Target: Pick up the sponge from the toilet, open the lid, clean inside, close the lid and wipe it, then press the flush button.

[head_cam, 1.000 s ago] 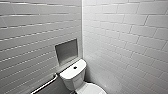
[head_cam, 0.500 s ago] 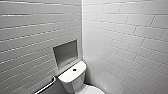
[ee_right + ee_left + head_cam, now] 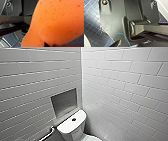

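Note:
The white toilet (image 3: 75, 130) stands in the corner of the tiled walls, low in the head view. Its flat tank top carries the small dark flush button (image 3: 73, 119) in the middle. Just a sliver of the lid (image 3: 92, 138) peeks in at the bottom edge, lying down. The orange-red sponge (image 3: 58, 21) looms large and close in the right wrist view, with my right gripper shut on it; a dark fingertip (image 3: 46, 44) presses into its edge. My left gripper is open, and nothing sits in it.
A grey recessed niche (image 3: 63, 102) is set in the wall above the tank. A metal grab bar (image 3: 47, 134) runs along the wall left of the toilet. Dark blue tiled floor (image 3: 91, 25) lies under the left wrist.
The niche and tank have grown a little in the head picture, so the camera has moved closer. The toilet itself has not moved, and both grippers stay as they were.

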Tool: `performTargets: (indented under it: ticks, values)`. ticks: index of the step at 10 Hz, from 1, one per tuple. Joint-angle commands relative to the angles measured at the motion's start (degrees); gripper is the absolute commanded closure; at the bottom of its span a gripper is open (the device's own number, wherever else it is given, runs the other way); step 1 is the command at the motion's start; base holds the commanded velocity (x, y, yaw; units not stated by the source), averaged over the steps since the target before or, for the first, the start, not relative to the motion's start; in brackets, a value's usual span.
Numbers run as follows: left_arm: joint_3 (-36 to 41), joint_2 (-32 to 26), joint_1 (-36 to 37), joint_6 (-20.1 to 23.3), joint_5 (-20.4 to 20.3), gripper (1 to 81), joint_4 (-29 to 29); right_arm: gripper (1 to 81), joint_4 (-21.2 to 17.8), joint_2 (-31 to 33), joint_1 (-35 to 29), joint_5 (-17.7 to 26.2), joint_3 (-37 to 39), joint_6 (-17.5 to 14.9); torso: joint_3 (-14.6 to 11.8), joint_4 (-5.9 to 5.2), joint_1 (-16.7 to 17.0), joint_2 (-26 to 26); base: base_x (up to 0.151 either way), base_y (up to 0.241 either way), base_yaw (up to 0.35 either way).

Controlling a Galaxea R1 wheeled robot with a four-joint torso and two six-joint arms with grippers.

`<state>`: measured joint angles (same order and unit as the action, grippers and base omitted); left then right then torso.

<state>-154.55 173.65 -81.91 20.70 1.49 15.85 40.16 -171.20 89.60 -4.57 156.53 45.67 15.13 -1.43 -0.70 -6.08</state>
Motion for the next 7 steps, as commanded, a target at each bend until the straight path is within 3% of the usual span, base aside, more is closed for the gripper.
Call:
performTargets:
  ticks: [1,6,7]
  values:
    - [0.1,0.0,1.9,-0.1,4.1,1.0,0.5,81.1,0.6,0.2,-1.1,2.7,0.3,-0.1,0.0,0.0,0.0,0.0,0.096,0.0,0.0]
    - [0.1,0.0,1.9,-0.1,4.1,1.0,0.4,81.1,0.7,0.2,-1.0,2.6,0.2,0.0,0.0,0.0,0.0,0.0,0.096,0.0,0.0]
    - [0.1,0.0,1.9,-0.1,4.1,1.0,0.4,81.1,0.6,0.2,-1.0,2.6,0.3,0.0,0.0,0.0,0.0,0.0,0.0,0.0,0.0]
